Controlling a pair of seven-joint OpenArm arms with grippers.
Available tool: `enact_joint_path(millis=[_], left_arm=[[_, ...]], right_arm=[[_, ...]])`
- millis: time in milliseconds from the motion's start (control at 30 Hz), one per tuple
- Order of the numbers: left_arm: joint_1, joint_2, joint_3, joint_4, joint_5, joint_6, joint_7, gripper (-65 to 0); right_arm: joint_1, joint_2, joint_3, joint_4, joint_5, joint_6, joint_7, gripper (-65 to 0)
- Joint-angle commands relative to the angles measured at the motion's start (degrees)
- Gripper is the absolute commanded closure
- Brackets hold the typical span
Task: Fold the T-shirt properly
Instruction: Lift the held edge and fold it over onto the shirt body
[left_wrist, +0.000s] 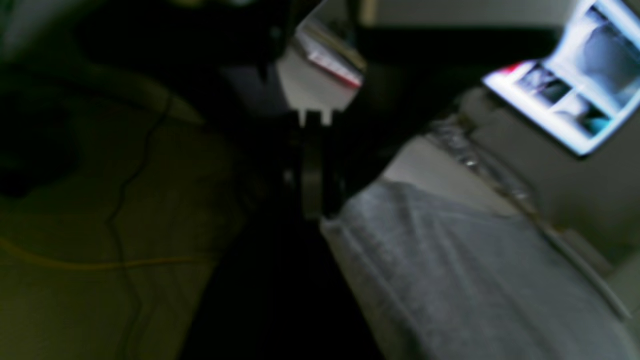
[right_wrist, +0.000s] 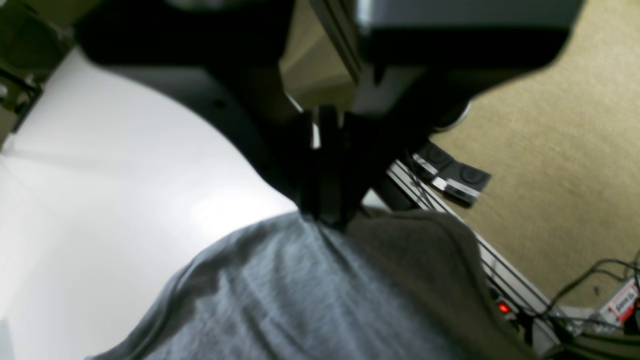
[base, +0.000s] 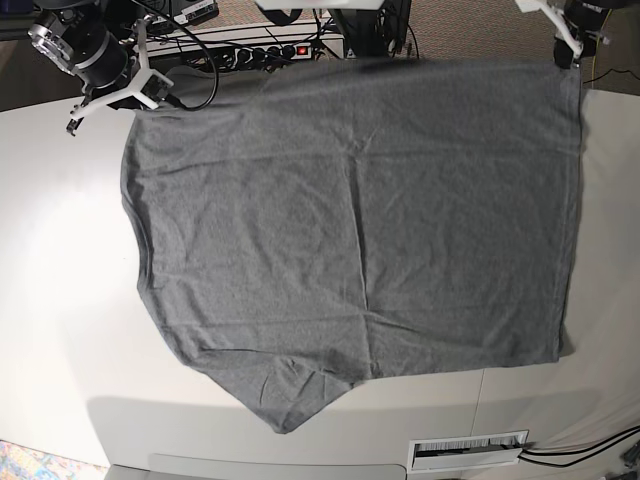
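Both hands are pinching the plain heather-grey cotton T-shirt (base: 350, 220): left hand (left_wrist: 312, 200) and right hand (right_wrist: 327, 210) are clamping corners; uneven pulling risks slipping, skewing it across the white surface (base: 60, 300).

Wrist views blurred; T-shirt (base: 350, 220) far edge hidden past table (base: 60, 300).

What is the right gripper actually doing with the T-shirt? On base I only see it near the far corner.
Observer: The right wrist view shows the right gripper shut, pinching the edge of the T-shirt.
Operator: And the left one?
Observer: The left wrist view is dark and blurry, but the left gripper looks shut, with the hemmed corner meeting its tips.
Operator: Anything past the table on that side?
Observer: A lit screen, off your view.
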Motion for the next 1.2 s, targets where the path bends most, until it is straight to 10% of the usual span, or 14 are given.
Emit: enact_joint_path(millis=[0,467,1167], left_arm=[[1.38,-1.33,-0.5,0.66,2.62,2.93,1.55,0.0],[0.7,-1.29,-6.21,3.08,9.99,9.22,2.47,0.0],[-22.56,-0.81,-12.94,4.09,-21.75,9.2,-11.08,0.0]], right_arm=[[-0.55,0.79,1.03,0.68,-0.76,-0.26,-0.33,0.0],[8.41,0.63,1.11,0.68,-0.83,-0.28,3.65,0.0],[33.94,-3.82,0.87,-13.33,6.34,-0.26,10.82,0.0]])
